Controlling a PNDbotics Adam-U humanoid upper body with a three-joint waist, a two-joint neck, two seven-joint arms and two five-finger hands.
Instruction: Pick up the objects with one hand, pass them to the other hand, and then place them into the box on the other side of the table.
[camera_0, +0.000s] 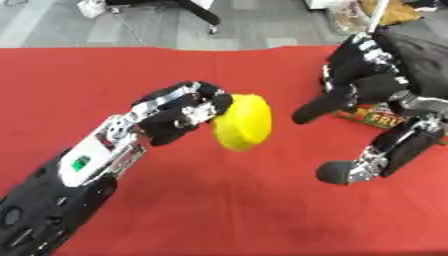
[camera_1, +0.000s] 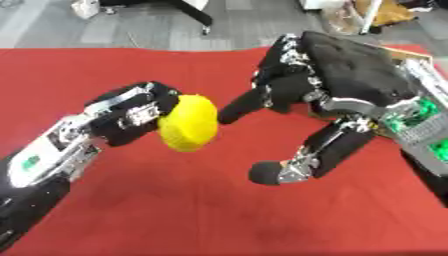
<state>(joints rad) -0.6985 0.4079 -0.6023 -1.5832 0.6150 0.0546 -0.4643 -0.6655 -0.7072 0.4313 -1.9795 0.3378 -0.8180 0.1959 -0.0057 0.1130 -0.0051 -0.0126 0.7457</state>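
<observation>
My left hand (camera_0: 179, 116) comes in from the lower left, its fingers curled round a yellow round object (camera_0: 242, 122) that it holds up above the red table (camera_0: 227, 210). My right hand (camera_1: 319, 97) hangs open just to the right of the yellow object, fingers and thumb spread toward it with a small gap between. A colourful flat package (camera_0: 374, 118) lies on the table behind the right hand, partly hidden by it.
The red cloth (camera_1: 192, 65) covers the whole table, with its far edge at the top. Beyond that edge is grey floor with a chair base (camera_0: 197, 12) and some bags.
</observation>
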